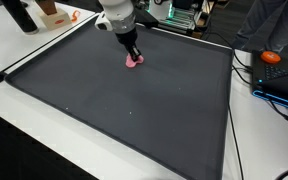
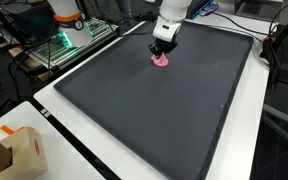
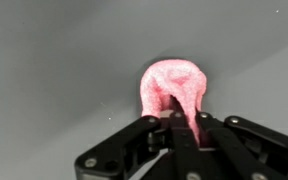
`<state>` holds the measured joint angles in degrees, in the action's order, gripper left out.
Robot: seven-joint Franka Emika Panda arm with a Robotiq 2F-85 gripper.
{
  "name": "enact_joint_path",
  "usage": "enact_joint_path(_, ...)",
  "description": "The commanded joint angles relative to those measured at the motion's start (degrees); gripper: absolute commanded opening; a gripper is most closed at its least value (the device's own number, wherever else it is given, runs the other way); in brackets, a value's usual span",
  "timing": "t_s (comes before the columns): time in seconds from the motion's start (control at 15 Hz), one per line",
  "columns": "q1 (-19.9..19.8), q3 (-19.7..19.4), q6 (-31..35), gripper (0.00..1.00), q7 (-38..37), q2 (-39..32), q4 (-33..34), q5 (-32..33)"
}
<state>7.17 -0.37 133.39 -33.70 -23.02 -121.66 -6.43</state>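
A small pink soft object [image 3: 174,88], like a bunched cloth or foam piece, rests on the dark grey mat [image 1: 134,95]. My gripper [image 3: 184,125] is shut on it, with a fold of the pink material pinched between the black fingers [image 3: 144,135]. In both exterior views the arm reaches down at the far part of the mat, the gripper [image 1: 133,54] [image 2: 162,50] standing right over the pink object [image 1: 134,61] [image 2: 161,60]. Part of the object is hidden behind the fingers.
The mat covers a white table [image 1: 24,120]. An orange object [image 1: 272,57] and cables lie beyond one mat edge. A cardboard box [image 2: 24,150] sits at a table corner. Lab gear with green lights [image 2: 69,40] stands behind.
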Motion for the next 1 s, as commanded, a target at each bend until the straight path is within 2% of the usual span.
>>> enact_joint_path(0.0, 0.2, -0.4, -1.1, 0.37, 0.2, 0.7, -0.8, -0.1)
enact_joint_path(0.07, 0.0, -0.2, -1.3, 0.42, 0.3, 1.0, -0.8, -0.6)
enact_joint_path(0.53, -0.3, -0.3, -3.8, 0.96, -0.6, 3.8, -1.6, -1.1)
enact_joint_path(0.6, -0.7, -0.2, -4.9, 1.00, -0.5, 4.5, -1.6, -2.2)
enact_joint_path(0.93, -4.5, -0.3, -11.1, 1.00, 0.3, 7.8, -1.4, -11.4)
